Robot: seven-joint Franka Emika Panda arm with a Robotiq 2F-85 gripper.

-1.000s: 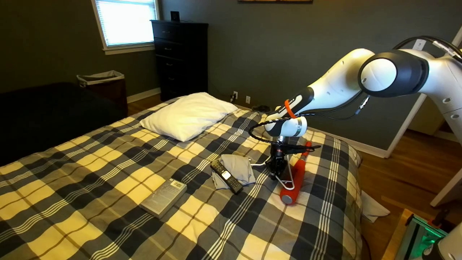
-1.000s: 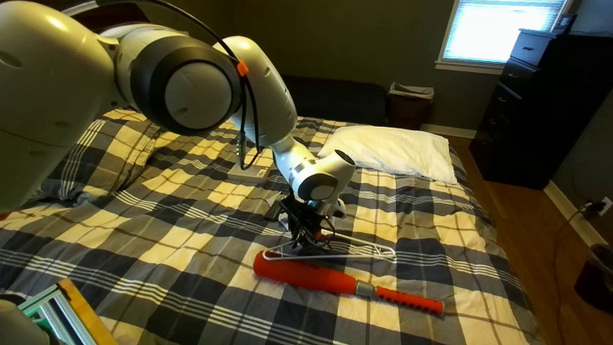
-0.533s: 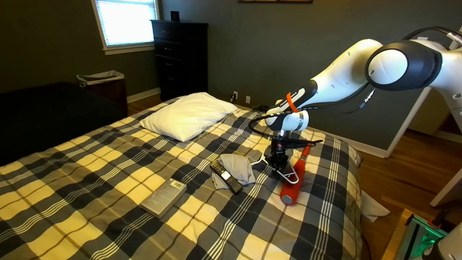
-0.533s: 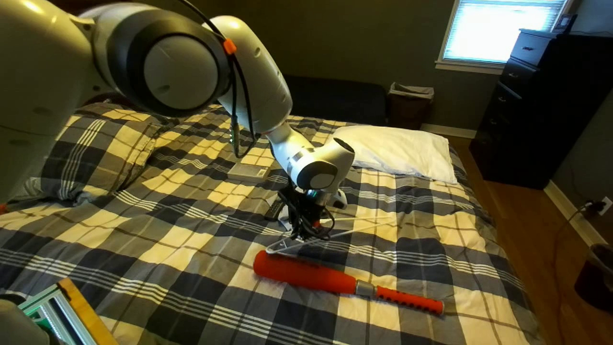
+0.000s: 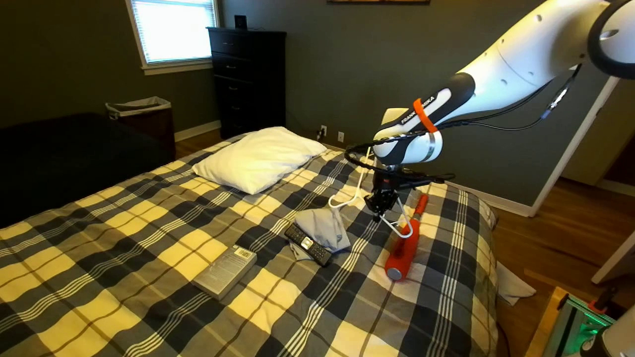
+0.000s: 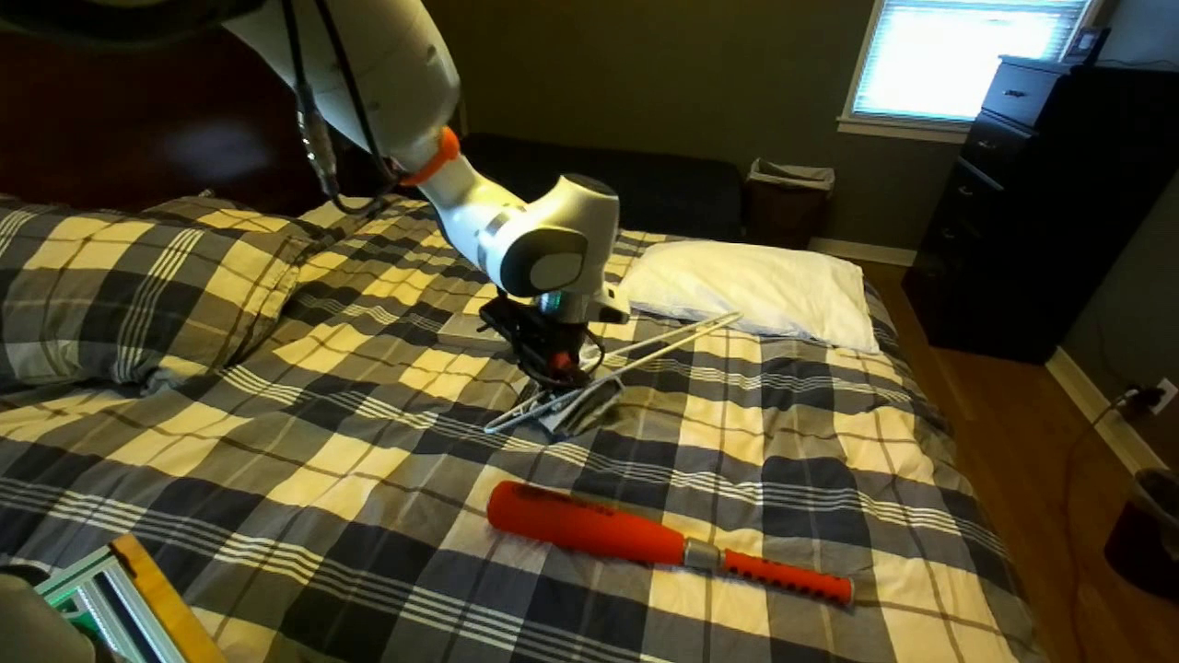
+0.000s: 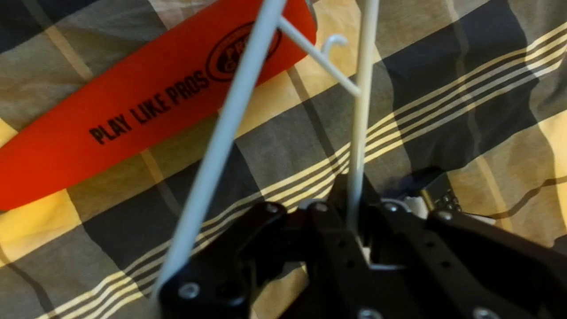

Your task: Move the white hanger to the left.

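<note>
Above the plaid bed (image 5: 268,218), the gripper (image 5: 378,211) is narrowed around one bar of the white hanger (image 7: 231,110), holding it raised and tilted, apart from the red bat (image 6: 585,525) lying on the bed. In both exterior views the hanger is near the folded grey cloth (image 5: 325,229), with a black remote (image 5: 307,243) lying partly on it; a white pillow (image 5: 260,161) lies well apart from the bat.

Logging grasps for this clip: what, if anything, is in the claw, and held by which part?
The white hanger, by one of its thin sides: the right-hand bar in the wrist view.
</note>
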